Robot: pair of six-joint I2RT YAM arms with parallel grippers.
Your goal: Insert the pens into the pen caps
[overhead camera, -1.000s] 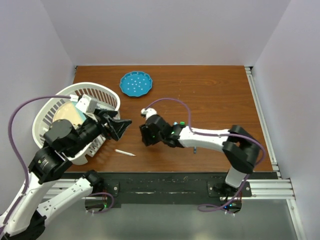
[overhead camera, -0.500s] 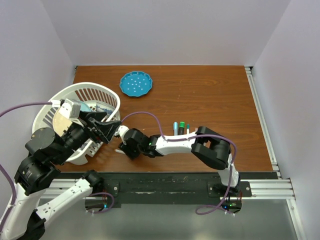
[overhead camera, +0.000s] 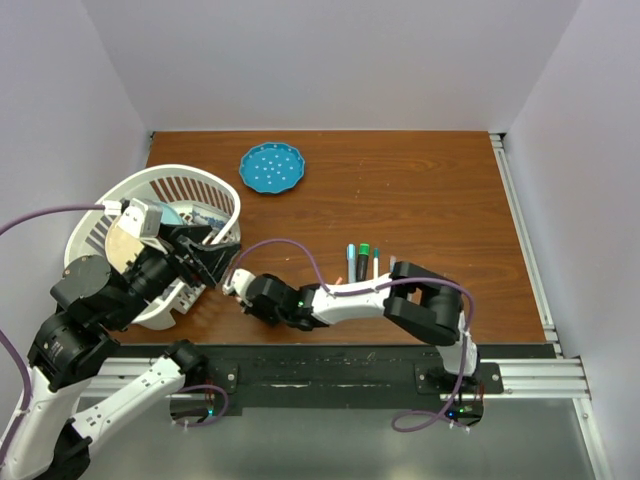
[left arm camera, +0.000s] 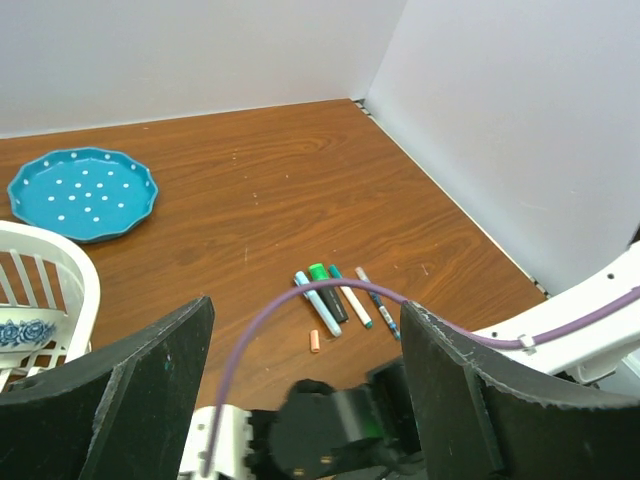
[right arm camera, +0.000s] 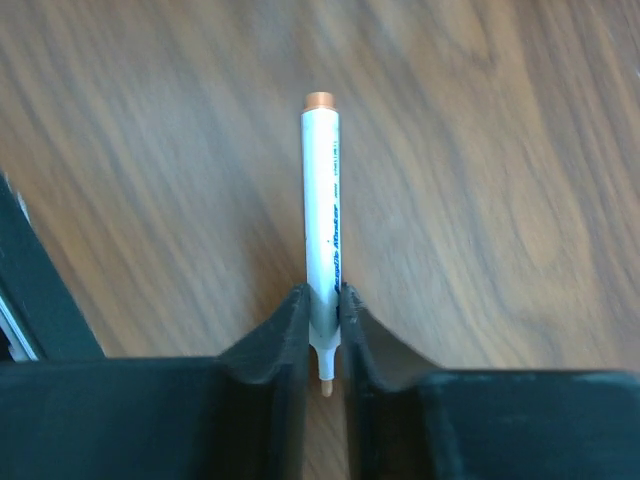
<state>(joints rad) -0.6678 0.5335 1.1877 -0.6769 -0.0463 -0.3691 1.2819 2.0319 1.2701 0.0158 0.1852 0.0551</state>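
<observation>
Right wrist: right tool (right arm camera: 325, 330) clamped on white pen (right arm camera: 321, 200), flat on worktop (right arm camera: 480, 150). Left tool (left arm camera: 305, 318) wide open, empty. Pickup step. Next: lift, align nib w/ orange cap (left arm camera: 315, 341).

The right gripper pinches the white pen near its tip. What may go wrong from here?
The right gripper holds the white pen close to its nib, so the long free barrel may tilt or slip when lifted. The small orange cap lies loose beside the row of other pens; reaching for it might scatter them.
</observation>
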